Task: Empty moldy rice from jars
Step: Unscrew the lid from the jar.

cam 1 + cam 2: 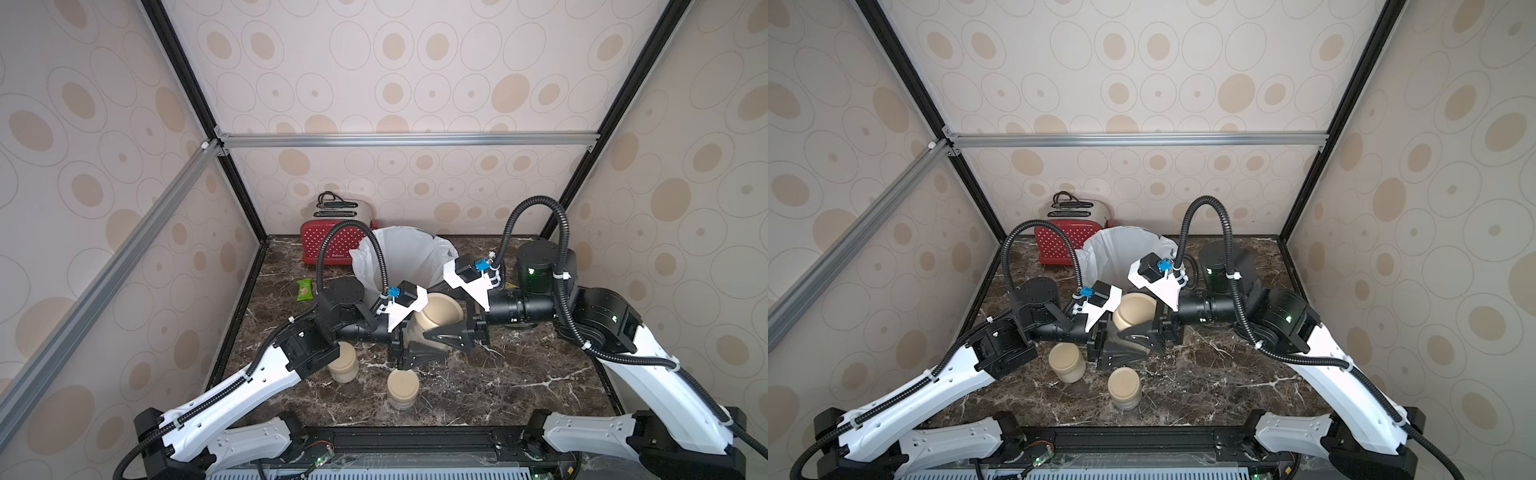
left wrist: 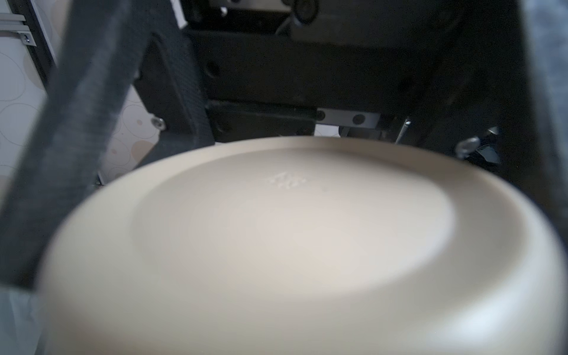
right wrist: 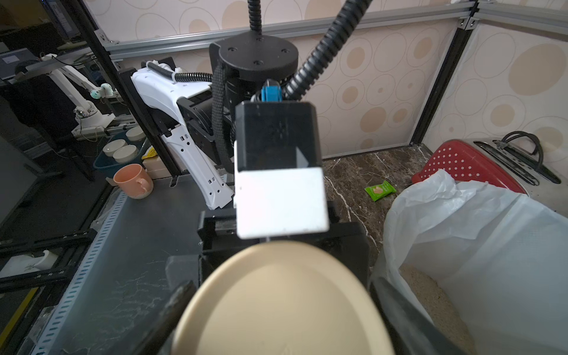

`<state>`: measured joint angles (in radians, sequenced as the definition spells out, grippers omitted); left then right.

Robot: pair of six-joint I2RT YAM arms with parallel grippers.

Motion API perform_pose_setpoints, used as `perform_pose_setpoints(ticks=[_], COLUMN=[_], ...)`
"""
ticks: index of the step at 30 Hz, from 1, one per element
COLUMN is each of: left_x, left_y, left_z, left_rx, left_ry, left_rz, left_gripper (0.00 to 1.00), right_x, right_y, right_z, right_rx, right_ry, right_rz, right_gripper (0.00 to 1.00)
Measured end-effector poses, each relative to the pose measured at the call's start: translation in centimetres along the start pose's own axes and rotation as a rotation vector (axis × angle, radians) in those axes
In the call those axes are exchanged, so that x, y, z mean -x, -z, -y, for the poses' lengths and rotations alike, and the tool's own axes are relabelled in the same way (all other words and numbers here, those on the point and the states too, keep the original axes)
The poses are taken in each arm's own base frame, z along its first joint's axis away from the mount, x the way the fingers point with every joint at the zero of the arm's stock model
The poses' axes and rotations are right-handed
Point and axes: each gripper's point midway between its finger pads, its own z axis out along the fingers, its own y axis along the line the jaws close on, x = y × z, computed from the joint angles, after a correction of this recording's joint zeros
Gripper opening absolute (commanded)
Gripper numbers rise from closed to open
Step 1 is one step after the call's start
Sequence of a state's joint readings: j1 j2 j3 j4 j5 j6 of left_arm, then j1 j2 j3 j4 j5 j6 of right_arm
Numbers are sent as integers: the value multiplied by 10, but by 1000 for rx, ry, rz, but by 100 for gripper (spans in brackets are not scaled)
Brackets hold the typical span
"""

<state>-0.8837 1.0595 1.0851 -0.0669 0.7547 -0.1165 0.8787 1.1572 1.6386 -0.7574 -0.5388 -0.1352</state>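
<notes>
While the left claw pinches its glass body, a small squat clear glass jar with a flat round beige lid hangs tilted above the dark brown marble worktop, just in front of a bin lined with a white plastic bag. The right claw meets it from the opposite side, black fingers spread wide on either side of the lid. Whether they press on its rim I cannot tell. Loose pale beige rice lies low inside the bag. Nearer the front edge stand two more lidded jars, one partly under the left arm, one near it. Both are upright with pale rice showing through the glass. A red toaster stands behind the bin.
</notes>
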Motion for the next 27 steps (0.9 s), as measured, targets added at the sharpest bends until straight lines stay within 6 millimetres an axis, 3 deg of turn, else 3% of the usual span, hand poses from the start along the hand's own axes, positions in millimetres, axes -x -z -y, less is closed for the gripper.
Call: perform_pose_setpoints(ticks=[27], left_x=[-8], left_y=[3], left_z=[-17], left_rx=[104], left_ry=[7], left_rz=[-5], left_gripper=[34], right_x=[-2], right_y=[5], right_z=[17], right_rx=[-118], right_ry=[-22], right_rz=[-10], right_gripper=[100])
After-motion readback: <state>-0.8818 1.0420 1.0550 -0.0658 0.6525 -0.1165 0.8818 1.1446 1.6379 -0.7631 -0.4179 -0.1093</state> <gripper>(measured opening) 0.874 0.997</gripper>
